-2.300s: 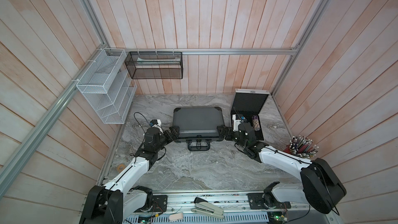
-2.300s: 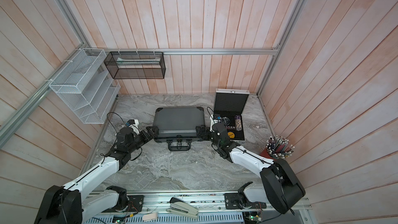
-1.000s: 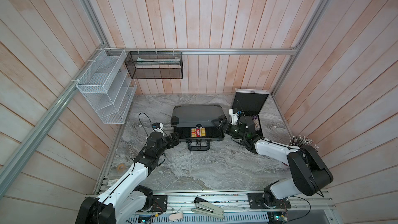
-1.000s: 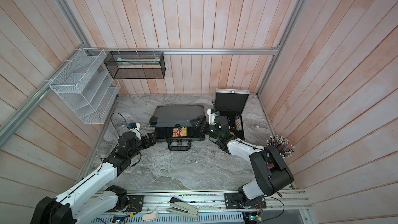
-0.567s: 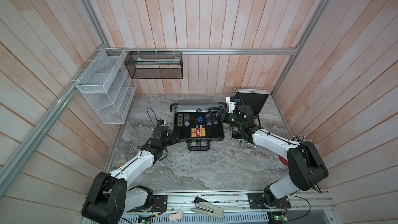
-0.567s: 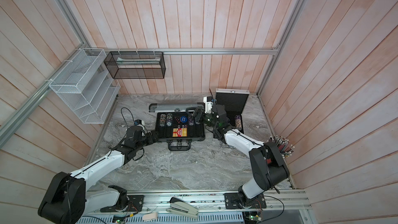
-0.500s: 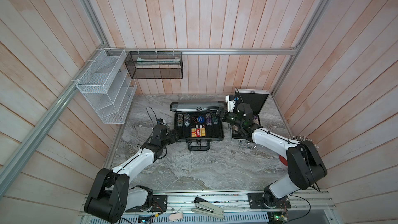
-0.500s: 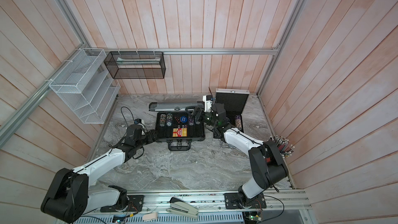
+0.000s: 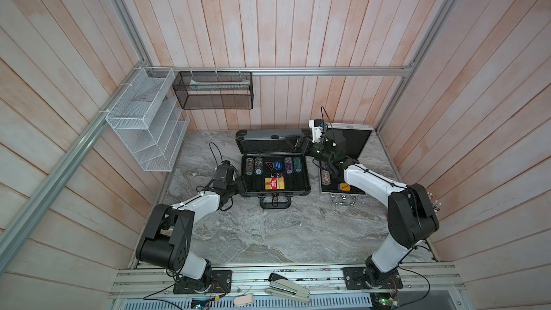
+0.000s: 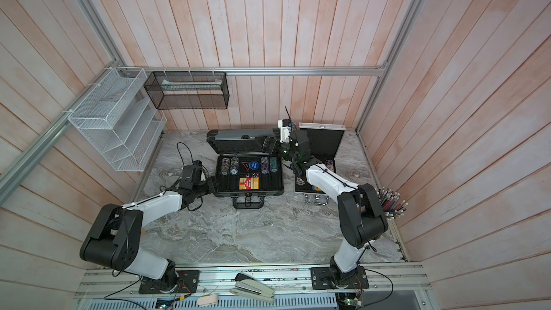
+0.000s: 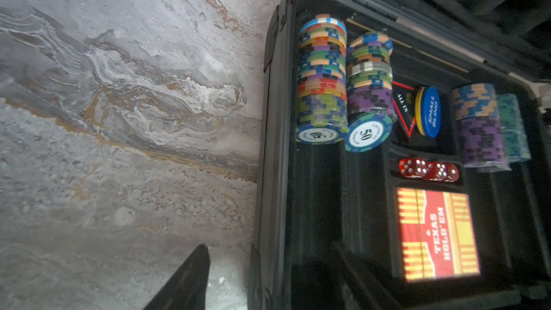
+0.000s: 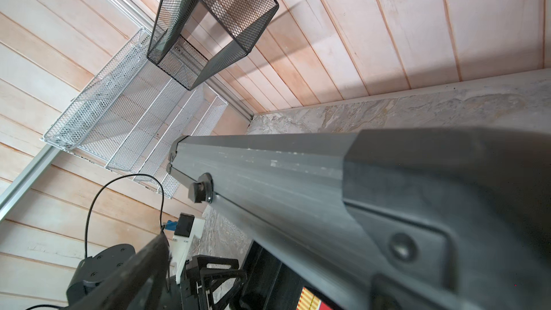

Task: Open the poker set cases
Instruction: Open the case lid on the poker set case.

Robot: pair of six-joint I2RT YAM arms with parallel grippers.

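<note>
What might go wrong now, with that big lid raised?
1. The right gripper is open and seems only to prop the lid of the dark grey case; if it slips, the lid may drop shut.
2. The right arm hangs above the open silver case and may bump its chips.

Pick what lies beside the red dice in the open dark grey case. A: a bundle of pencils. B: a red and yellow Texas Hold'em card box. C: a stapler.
B: the card box lies inside the dark grey case, right next to the red dice.
</note>
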